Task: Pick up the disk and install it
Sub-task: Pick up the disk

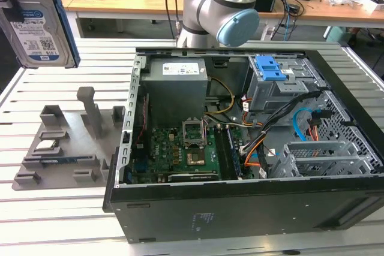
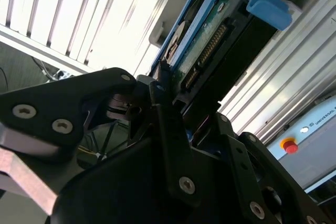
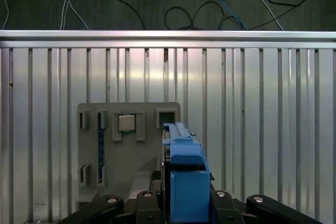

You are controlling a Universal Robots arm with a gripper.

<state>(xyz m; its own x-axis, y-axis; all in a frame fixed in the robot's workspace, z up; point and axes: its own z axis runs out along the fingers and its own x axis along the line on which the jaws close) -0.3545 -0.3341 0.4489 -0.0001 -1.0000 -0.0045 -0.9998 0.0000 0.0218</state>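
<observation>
**While the Disk Hangs Clear of the Case**

While the claw (image 2: 191,114) is clamped on the disk (image 1: 41,25), we find the disk held upright in the air at the exterior view's left. It hangs above the slatted tabletop (image 1: 336,58), well apart from the open computer case (image 1: 240,214). A grey parts holder (image 1: 60,142) lies between them, just beside the case wall. Bare tabletop surrounds the holder on its other sides.

The picture edge cuts off part of the claw in the exterior view. In both wrist views the claw's black fingers (image 3: 218,199) cover part of the disk's blue frame.

The case holds a grey power supply (image 1: 177,82), a motherboard (image 1: 180,148), loose cables (image 1: 300,124) and a drive cage (image 1: 273,88). One recess of the holder carries a small square chip (image 1: 48,145).
</observation>
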